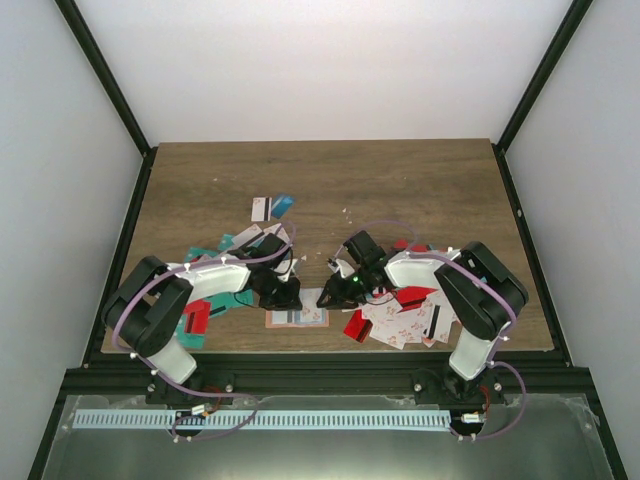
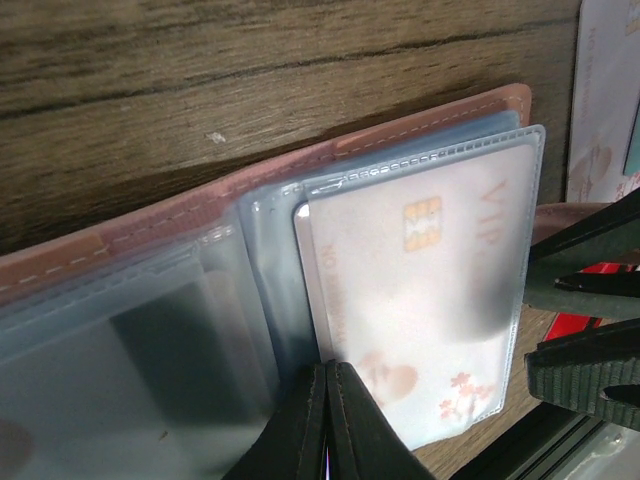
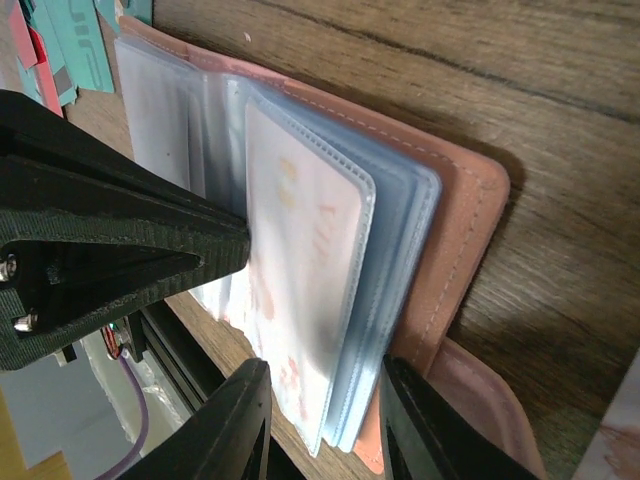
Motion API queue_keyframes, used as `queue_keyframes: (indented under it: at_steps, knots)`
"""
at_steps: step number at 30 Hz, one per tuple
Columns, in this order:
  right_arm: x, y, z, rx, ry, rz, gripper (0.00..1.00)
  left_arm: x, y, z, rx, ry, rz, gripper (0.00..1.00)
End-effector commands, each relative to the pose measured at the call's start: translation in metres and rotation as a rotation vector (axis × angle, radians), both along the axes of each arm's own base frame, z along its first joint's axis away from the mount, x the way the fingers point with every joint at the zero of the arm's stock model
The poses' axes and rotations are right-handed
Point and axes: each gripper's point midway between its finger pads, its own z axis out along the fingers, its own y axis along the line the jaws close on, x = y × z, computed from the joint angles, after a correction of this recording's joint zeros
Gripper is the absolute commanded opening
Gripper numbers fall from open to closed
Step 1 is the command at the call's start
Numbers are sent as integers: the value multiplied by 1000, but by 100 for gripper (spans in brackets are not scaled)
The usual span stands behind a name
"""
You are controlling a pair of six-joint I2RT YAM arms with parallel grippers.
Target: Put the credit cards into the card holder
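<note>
The salmon-pink card holder lies open near the table's front edge, between both grippers. Its clear sleeves fan out, and a white card with red marks sits inside one sleeve. My left gripper is shut, its tips resting on the sleeves beside that card. My right gripper is open, its fingers astride the lower corner of the sleeve stack with gaps on both sides. Loose credit cards lie in a left pile and a right pile.
Two more cards lie further back at mid-table. A red card rests just right of the holder. The table's front edge and a black rail run close in front of the holder. Dark frame posts flank the table.
</note>
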Motion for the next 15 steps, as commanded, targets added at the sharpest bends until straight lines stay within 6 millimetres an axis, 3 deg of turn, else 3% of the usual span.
queue_keyframes:
  at_steps: [1,15]
  knots:
    - [5,11,10,44,-21,14,32,-10,17,-19,88,10,-3,4]
    - [5,7,11,25,-36,16,32,-9,16,-20,88,10,2,4]
